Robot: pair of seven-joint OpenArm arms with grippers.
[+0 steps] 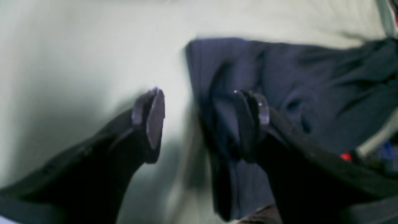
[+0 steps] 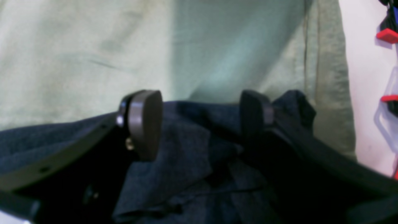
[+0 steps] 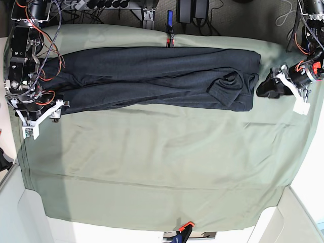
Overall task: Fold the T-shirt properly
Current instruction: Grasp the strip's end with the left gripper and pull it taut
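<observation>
Thin, wrinkly charcoal T-shirt (image 3: 152, 76) lies in a long band — left claw (image 1: 205, 121) and right claw (image 2: 200, 124) both released.

An olive-green cloth sheet (image 3: 152, 167) covers the surface, creased across its near half and hanging unevenly at the near edge. An orange clamp (image 3: 186, 226) pins it at the near middle, and a red and blue clamp (image 3: 169, 31) at the far middle. Beyond the far edge, black cables and boxes (image 3: 195, 10) lie on a grey floor. White panels (image 3: 20, 223) flank the near corners. The light is even and soft.
</observation>
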